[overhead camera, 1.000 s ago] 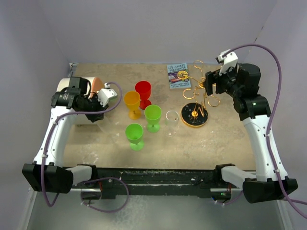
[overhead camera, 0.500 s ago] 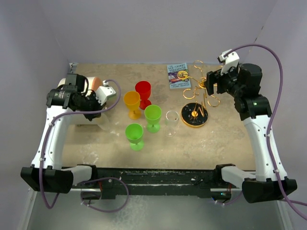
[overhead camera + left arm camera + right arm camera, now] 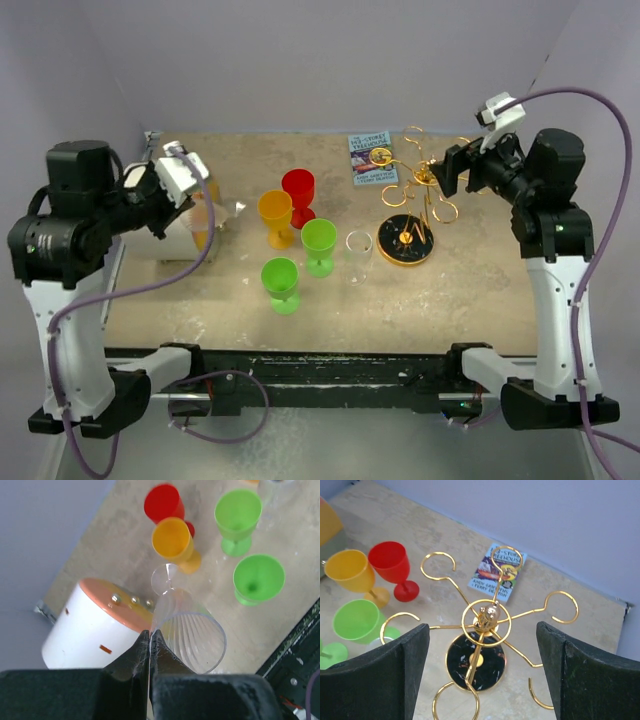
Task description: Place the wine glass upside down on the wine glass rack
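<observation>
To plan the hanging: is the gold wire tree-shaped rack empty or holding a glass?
Empty. In the right wrist view every looped arm of the gold wire rack is bare.

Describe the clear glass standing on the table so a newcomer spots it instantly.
Find the gold wine glass rack on the table's right half. Just left of its black base stands a stemmed glass, upright. Its neighbours are coloured; this one is see-through.

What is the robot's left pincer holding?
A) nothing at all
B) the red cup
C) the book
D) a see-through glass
D: the left wrist view shows the left pincer pinched shut on the rim of the clear wine glass.
</observation>
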You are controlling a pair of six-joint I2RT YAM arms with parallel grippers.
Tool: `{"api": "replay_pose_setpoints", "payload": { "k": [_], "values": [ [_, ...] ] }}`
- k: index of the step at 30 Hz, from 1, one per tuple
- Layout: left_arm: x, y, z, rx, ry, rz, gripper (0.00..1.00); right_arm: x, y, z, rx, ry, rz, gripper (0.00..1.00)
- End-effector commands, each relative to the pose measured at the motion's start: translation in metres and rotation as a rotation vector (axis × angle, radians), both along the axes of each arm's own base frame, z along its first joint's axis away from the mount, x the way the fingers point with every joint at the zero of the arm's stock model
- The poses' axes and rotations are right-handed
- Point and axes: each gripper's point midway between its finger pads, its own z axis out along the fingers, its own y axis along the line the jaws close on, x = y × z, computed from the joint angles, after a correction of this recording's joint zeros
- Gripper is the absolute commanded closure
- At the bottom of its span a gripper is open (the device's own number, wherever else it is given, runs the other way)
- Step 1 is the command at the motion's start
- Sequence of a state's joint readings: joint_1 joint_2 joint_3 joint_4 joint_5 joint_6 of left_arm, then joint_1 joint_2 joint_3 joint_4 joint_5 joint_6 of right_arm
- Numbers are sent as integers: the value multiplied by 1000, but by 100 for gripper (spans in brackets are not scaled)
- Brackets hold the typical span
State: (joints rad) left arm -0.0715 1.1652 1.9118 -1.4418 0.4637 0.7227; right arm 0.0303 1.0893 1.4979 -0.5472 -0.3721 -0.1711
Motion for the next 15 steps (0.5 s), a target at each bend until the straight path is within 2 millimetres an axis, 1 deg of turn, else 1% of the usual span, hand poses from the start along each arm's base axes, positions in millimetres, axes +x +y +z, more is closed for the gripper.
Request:
{"api": "replay_pose_setpoints", "payload": {
  "k": [1, 3, 5, 8, 11, 15],
  "values": [
    [-13, -28, 80, -179, -254, -90, 100, -27, 27, 47, 56, -92, 188, 10],
    [-15, -37, 108, -250, -338, -115, 100, -27, 30, 55, 70, -96, 208, 12],
    [-15, -45, 132, -326, -399, -134, 100, -26, 36, 59, 88, -86, 240, 15],
    [-8, -54, 160, -436, -446, -145, 100, -24, 48, 63, 130, -67, 311, 20],
    [6, -61, 176, -517, -446, -149, 100, -20, 65, 76, 202, -71, 380, 23],
    [23, -69, 184, -585, -420, -171, 100, -15, 97, 89, 257, -80, 450, 25]
  ]
}}
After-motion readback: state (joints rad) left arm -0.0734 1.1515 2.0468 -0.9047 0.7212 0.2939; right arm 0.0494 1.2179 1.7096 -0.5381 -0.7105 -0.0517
